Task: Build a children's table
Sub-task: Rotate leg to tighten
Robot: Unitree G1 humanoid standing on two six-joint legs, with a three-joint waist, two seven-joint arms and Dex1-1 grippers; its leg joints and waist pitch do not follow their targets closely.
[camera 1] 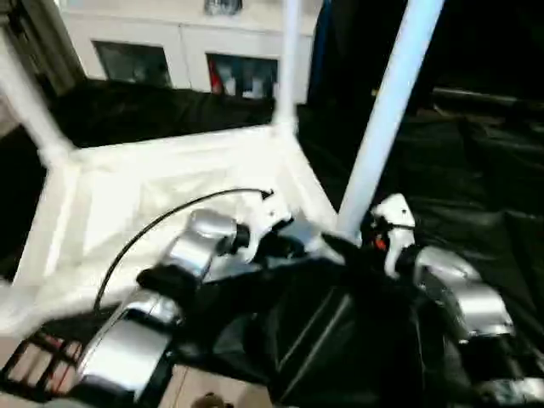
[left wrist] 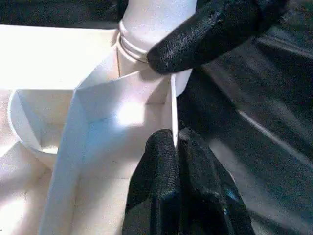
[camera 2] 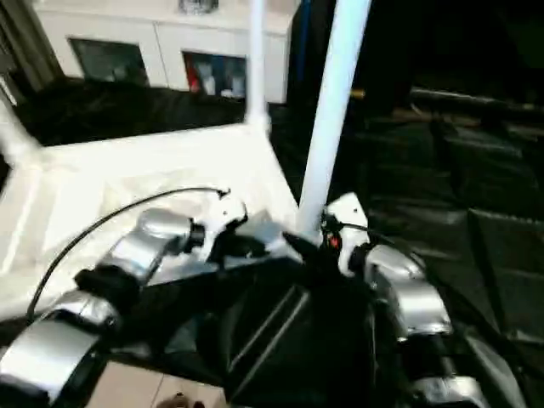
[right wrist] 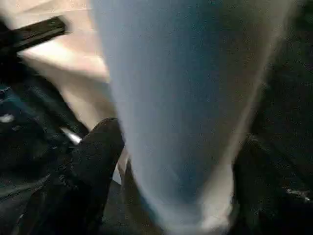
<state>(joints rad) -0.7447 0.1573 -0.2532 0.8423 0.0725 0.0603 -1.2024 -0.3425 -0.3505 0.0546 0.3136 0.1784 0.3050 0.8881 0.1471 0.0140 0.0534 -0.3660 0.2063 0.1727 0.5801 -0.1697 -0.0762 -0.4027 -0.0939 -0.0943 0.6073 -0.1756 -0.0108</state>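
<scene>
Tabletop (left wrist: 98,122) rim pinched by left end effector (left wrist: 175,161); right end effector (right wrist: 176,161) at leg (camera 1: 387,110), whether gripping it cannot be told.

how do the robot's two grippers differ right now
The left gripper is pinched shut on a thin rib wall of the tabletop; the right gripper has its fingers either side of the near leg, and whether it grips cannot be told. The left sits low inside the ribbed underside, while the right works at that leg's base. Both have black fingers.

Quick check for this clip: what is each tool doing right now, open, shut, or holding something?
Left tool: shut, pinching the thin rim of the tabletop.
Right tool: fingers either side of the near leg; whether it grips cannot be told.
</scene>
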